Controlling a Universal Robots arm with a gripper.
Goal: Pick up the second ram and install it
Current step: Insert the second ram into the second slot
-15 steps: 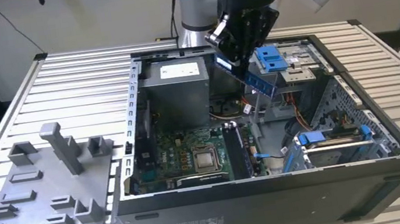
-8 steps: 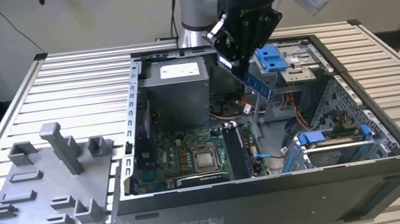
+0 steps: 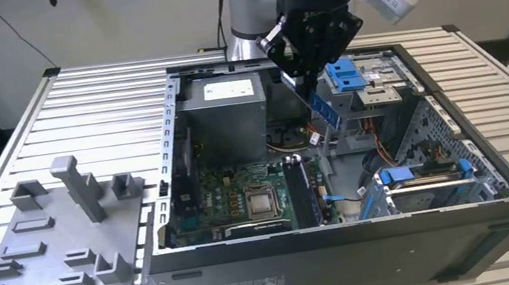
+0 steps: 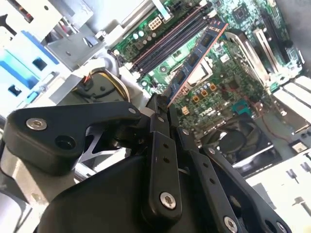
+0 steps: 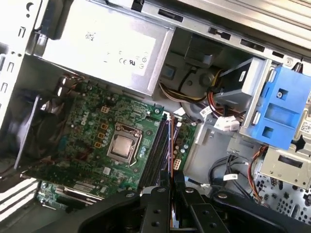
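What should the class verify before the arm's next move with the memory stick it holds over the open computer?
1. Grip: ok. The hand is shut on one end of the second ram.
2. Alignment: ok. In the first wrist view the stick appears edge-on and runs along the memory slots.
3. Seated: not ok. In the exterior view it hangs above the motherboard.
4. Target slot free and latches open: cannot tell.
5. Cables: ok. They lie beside the slots, not across them.
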